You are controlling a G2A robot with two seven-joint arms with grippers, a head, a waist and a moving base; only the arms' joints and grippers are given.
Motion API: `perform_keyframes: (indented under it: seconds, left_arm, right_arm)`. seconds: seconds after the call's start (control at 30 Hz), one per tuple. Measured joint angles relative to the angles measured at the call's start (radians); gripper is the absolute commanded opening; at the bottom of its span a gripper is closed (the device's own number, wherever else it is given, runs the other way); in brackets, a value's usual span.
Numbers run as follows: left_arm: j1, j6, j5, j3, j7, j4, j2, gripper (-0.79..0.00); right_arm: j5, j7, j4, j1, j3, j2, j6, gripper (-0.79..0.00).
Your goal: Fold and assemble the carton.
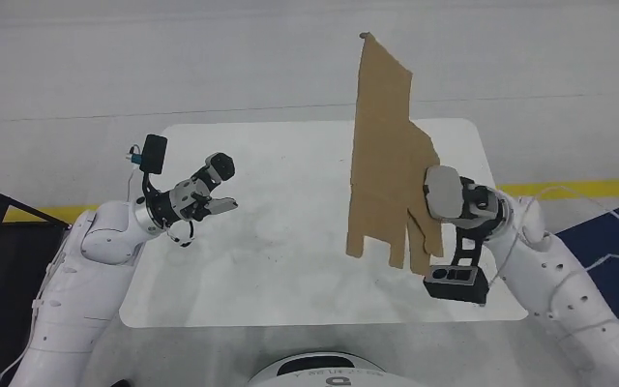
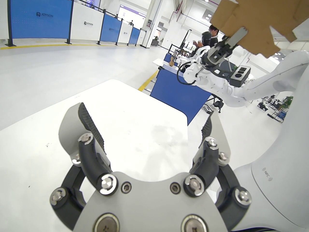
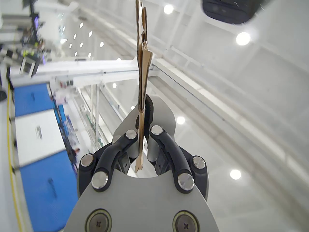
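The right pincer is clenching on the carton near its notched flaps, holding the flat cardboard sheet broad side up and clear of the desk (probably so that the panels are hanging free for the other arm to bend). The carton is held high over the right half of the desk, its notched flaps pointing toward the near side, and nothing on it is folded yet. Well apart from it, the left pincer is hovering well above the left side with its jaws spread wide and nothing between them, facing the carton as if waiting to take a panel. The desk is showing a plain white top with rounded corners. Beyond it a pale grey floor is running out to a yellow line, and farther off blue and white partition panels are fencing a bright hall.
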Motion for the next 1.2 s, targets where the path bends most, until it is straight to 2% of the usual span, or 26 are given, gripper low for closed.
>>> perform_keyframes:
  seconds: [0.13,0.47,0.57,0.63,0.73,0.8,0.93,1.0,1.07,1.2]
  left_arm:
    - [0.0,0.0,0.0,0.0,0.0,0.0,0.0,0.0]
    - [0.0,0.0,0.0,0.0,0.0,0.0,0.0,0.0]
    - [0.002,0.004,-0.008,0.009,0.004,-0.007,-0.001,0.0]
    - [-0.007,0.002,-0.086,0.065,0.018,-0.023,-0.008,0.0]
    - [-0.094,0.0,-0.299,0.17,-0.04,0.009,-0.017,0.0]
    - [-0.169,0.0,-0.451,0.247,-0.114,0.036,-0.028,0.0]
    - [-0.284,0.0,-0.668,0.355,-0.267,0.078,-0.055,0.0]
    - [-0.327,0.0,-0.744,0.397,-0.319,0.102,-0.074,0.0]
    - [-0.36,0.0,-0.779,0.434,-0.312,0.115,-0.089,0.0]
    - [-0.415,0.0,-0.743,0.485,-0.305,0.154,-0.12,0.0]
  right_arm:
    - [0.187,-0.086,0.073,0.066,-0.092,-0.038,-0.017,-0.785]
    - [0.2,-0.082,0.08,0.067,-0.095,-0.04,-0.018,-0.785]
    - [0.278,-0.021,0.112,0.057,-0.132,-0.049,-0.145,-0.785]
    - [0.37,0.012,0.141,0.08,-0.182,-0.062,-0.328,-0.785]
    - [0.474,0.036,0.191,0.131,-0.252,-0.091,-0.513,-0.785]
    - [0.572,0.014,0.221,0.159,-0.307,-0.12,-0.586,-0.785]
    - [0.727,0.025,0.285,0.208,-0.391,-0.172,-0.668,-0.785]
    - [0.777,0.046,0.314,0.231,-0.429,-0.197,-0.709,-0.785]
    - [0.808,0.075,0.338,0.245,-0.456,-0.216,-0.732,-0.785]
    - [0.832,0.117,0.366,0.262,-0.477,-0.241,-0.736,-0.785]
